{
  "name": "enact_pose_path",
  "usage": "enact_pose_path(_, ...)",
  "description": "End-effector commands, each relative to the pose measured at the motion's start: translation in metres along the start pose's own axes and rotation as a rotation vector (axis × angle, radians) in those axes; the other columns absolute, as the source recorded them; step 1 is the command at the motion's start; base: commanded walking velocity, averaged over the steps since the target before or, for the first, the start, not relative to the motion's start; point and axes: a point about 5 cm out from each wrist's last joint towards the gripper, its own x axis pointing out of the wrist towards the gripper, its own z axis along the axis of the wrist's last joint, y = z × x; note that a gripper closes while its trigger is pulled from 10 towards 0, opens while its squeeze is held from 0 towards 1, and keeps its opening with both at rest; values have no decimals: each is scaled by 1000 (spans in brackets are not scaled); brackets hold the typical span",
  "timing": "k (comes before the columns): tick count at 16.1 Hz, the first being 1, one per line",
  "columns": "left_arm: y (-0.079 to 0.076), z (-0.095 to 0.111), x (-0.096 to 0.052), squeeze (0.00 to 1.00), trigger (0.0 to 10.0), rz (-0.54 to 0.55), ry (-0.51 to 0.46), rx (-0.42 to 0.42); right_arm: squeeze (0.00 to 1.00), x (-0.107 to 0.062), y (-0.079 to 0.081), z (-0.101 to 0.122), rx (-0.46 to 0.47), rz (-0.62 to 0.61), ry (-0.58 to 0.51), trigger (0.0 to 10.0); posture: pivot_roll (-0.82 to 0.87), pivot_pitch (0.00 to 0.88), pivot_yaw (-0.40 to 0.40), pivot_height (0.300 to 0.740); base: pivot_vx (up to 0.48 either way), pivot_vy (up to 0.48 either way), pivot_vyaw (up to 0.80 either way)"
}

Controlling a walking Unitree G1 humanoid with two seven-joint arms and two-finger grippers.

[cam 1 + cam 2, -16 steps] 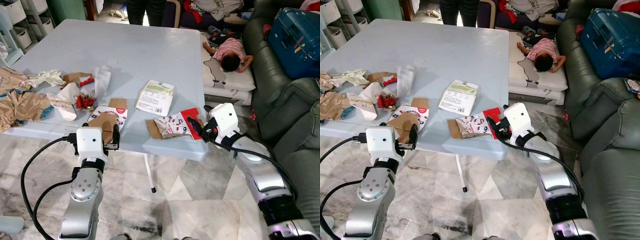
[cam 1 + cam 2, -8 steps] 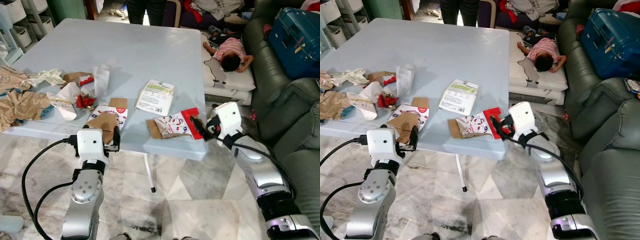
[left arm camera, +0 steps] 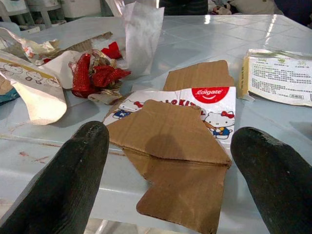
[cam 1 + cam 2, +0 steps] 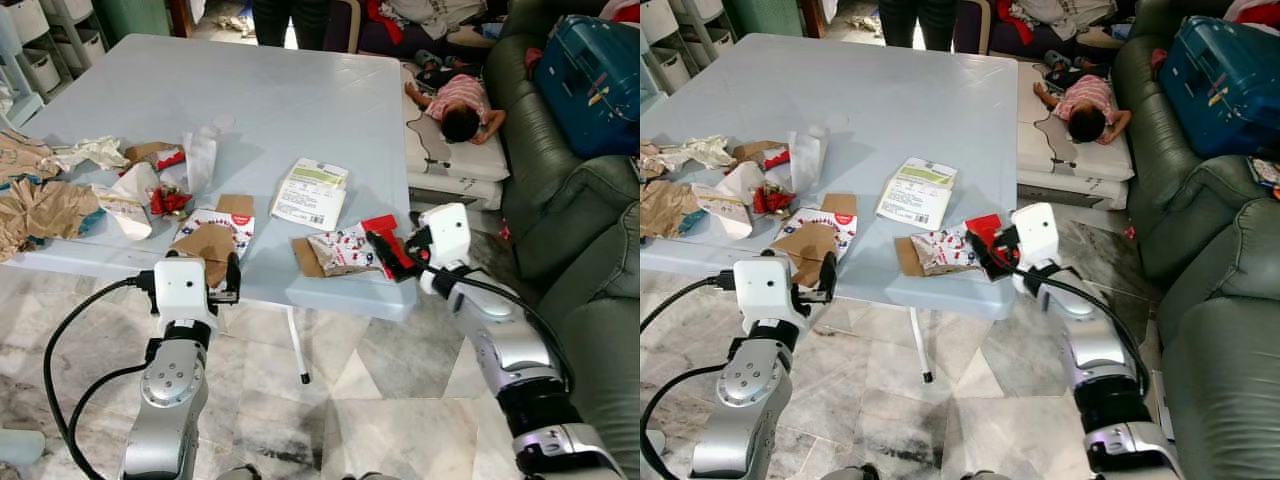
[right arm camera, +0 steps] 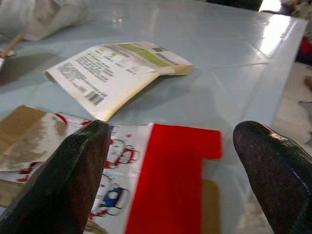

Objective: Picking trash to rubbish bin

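- The right gripper [image 4: 378,246] is spread wide, grasping nothing, low over the near right edge of the pale blue plastic table [image 4: 290,110].
- Between and beneath its black fingers [image 5: 73,180] lies the flattened red-and-white cartoon-printed carton [image 5: 161,175], just touching distance below.
- Just beyond that gripper sits a white printed box with a green stripe [image 4: 311,194].
- The left gripper [image 4: 218,280] is also splayed and empty, at the table's near edge.
- Straight ahead of it rests a flattened brown cardboard toothpaste box [image 3: 175,141]; further off, crumpled red wrappers [image 3: 95,73] and torn brown paper [image 4: 45,210].
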Motion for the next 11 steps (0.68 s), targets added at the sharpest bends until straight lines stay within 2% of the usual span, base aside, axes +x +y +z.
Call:
enact_pose_path(1, 0, 2, -1, 0, 10000, 8, -7, 10, 0, 3, -4, 5, 40, -8, -14, 10000, -43, 122, -107, 740, 0, 0, 0)
enact_pose_path(3, -1, 1, -2, 0, 10000, 9, -5, 9, 0, 8, 0, 9, 20, -12, -19, 10000, -40, 124, -108, 740, 0, 0, 0)
enact_pose_path(5, -1, 1, -3, 0, 10000, 10, -2, 8, 0, 11, -2, 11, -95, -69, -20, 10000, -38, 128, -108, 740, 0, 0, 0)
enact_pose_path(11, -1, 0, -3, 0, 10000, 12, 0, 7, 0, 14, -3, -4, -119, -113, 64, 10000, -39, 130, -111, 740, 0, 0, 0)
